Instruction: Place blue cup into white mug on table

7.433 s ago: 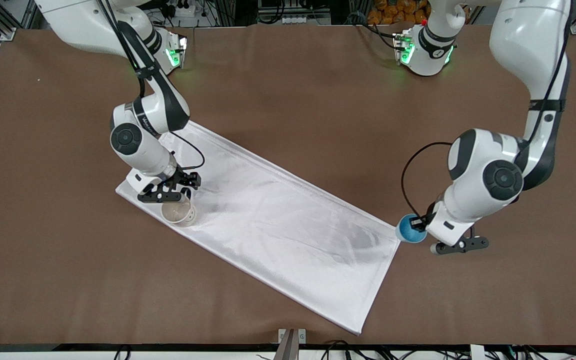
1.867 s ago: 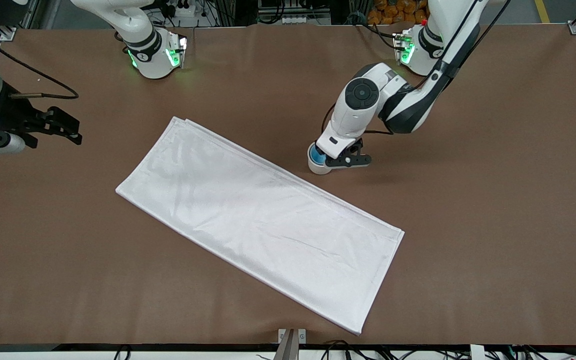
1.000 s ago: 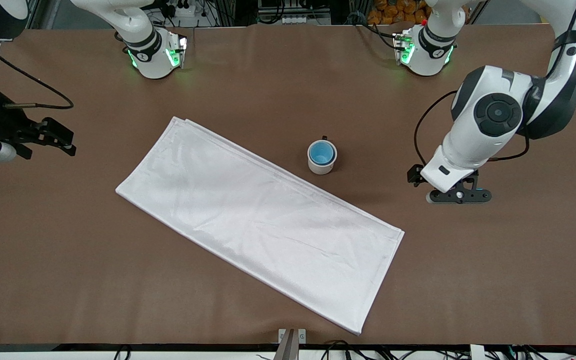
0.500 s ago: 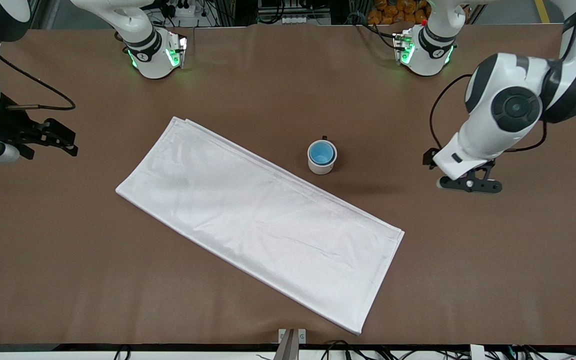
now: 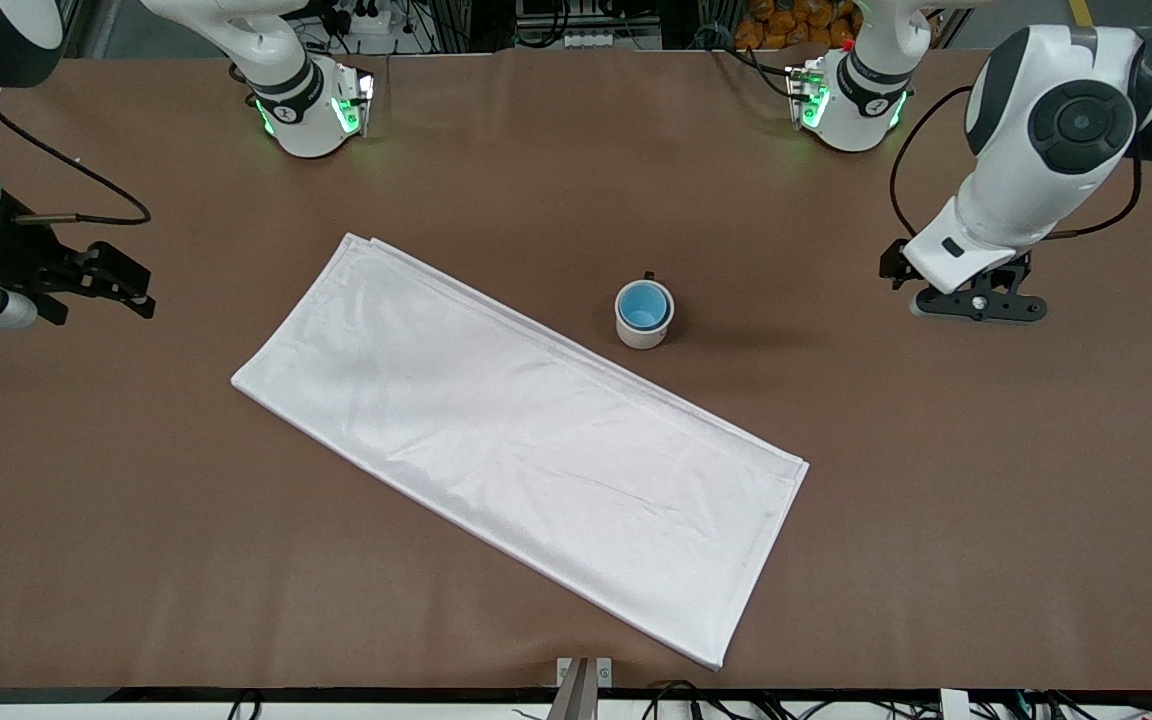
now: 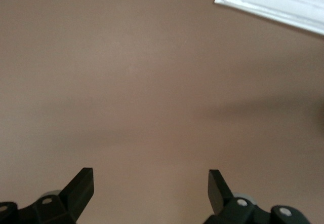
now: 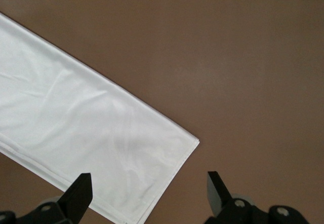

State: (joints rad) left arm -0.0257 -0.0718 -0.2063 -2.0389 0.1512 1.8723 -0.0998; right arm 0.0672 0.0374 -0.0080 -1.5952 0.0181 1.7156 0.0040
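Lifted higher and drawn back toward its own end: left claw [image 5: 976, 300], over bare matte brown table [image 5: 936, 480]; small bright-blue plastic cup [image 5: 644, 303] nested in white cylindrical mug [image 5: 644, 322], just beside white rectangular cloth [image 5: 516, 440]; right claw [image 5: 86, 280] waiting at table's edge. Left wrist: fingers [image 6: 81, 186] spread wide, empty. Right wrist: fingers [image 7: 78, 193] wide apart, empty, above cloth corner.
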